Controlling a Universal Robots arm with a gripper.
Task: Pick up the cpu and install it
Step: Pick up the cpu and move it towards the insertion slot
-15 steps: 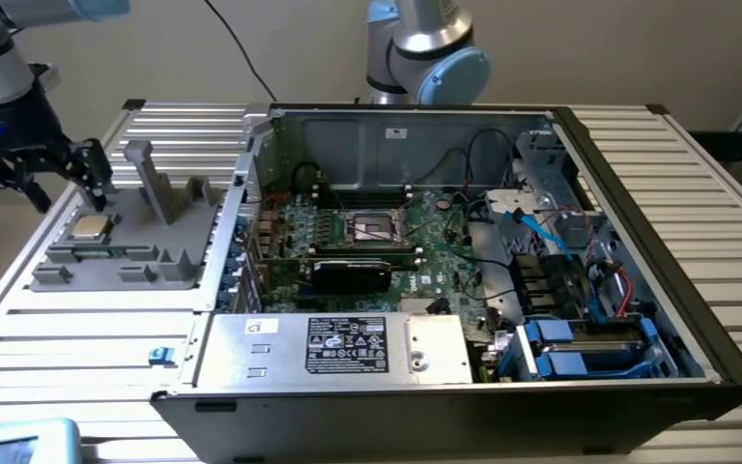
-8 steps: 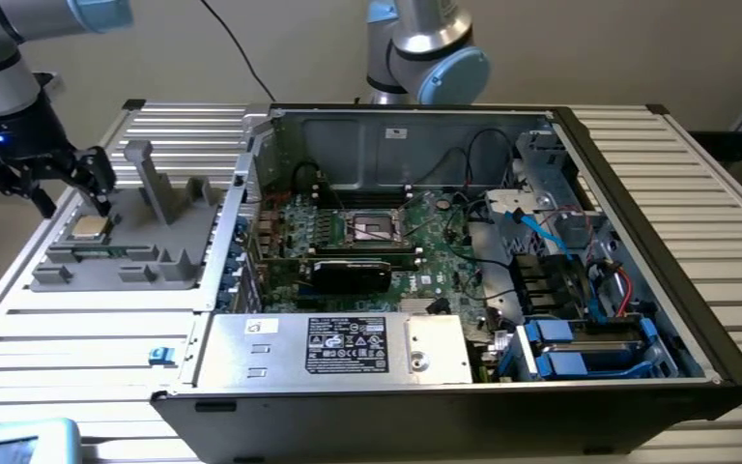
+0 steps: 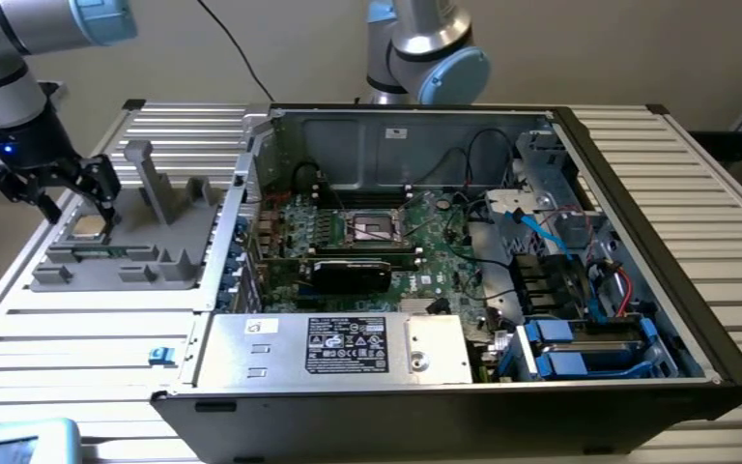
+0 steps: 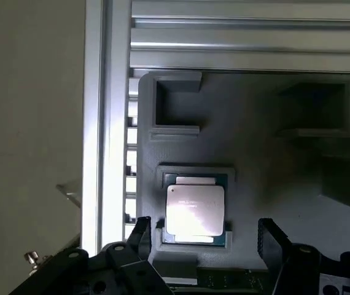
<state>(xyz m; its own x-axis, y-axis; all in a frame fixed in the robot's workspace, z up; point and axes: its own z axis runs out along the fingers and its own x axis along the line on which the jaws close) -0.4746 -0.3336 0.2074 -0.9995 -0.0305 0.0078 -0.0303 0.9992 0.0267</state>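
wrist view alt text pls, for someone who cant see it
A silver-topped cpu lies flat in a square pocket of a dark grey holder, with the open jaws standing one on either side of it, not closed on it. The holder sits on a slatted aluminium table.

You've got a glossy, smooth metal lid on the cpu (image 4: 194,209), a matt grey plastic tray (image 4: 273,153), and a ribbed bare-aluminium table (image 4: 224,37).
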